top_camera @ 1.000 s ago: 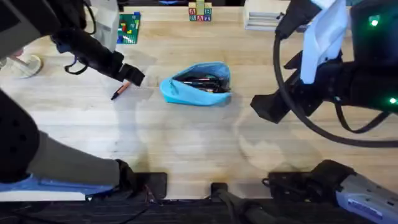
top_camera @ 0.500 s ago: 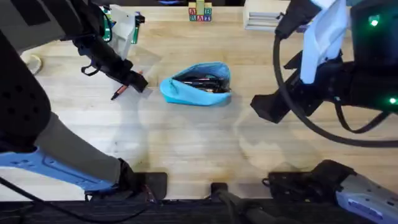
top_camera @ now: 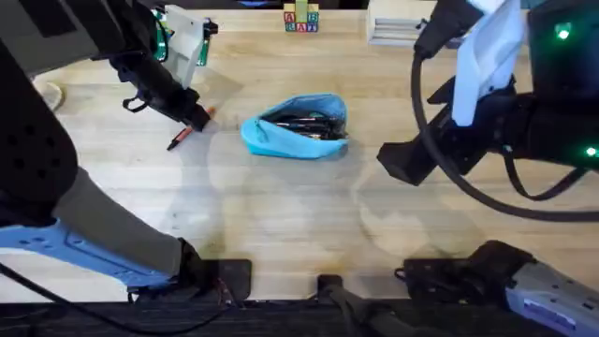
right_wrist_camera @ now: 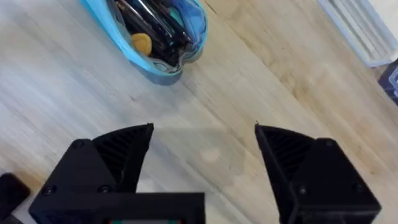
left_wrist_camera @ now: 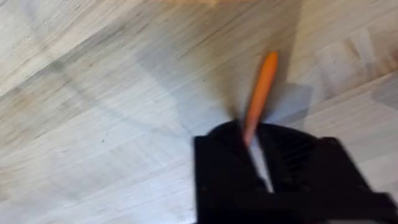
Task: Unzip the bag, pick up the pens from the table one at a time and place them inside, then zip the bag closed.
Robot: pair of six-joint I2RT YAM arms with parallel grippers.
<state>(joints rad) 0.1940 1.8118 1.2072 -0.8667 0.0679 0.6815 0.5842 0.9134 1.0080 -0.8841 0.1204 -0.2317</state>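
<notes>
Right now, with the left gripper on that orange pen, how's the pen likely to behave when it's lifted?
The orange pen looks thin and rigid, so probably light and stiff. The left gripper is closing on it near its middle, so it may pivot only a little. If dropped on the table, it would likely roll.

- A light wooden desk (top_camera: 281,225) with plank grain spans the overhead view.
- Lettered toy blocks (top_camera: 300,19) stand at 12 o'clock.
- A white slatted object (top_camera: 398,28) lies at 1 o'clock.
</notes>
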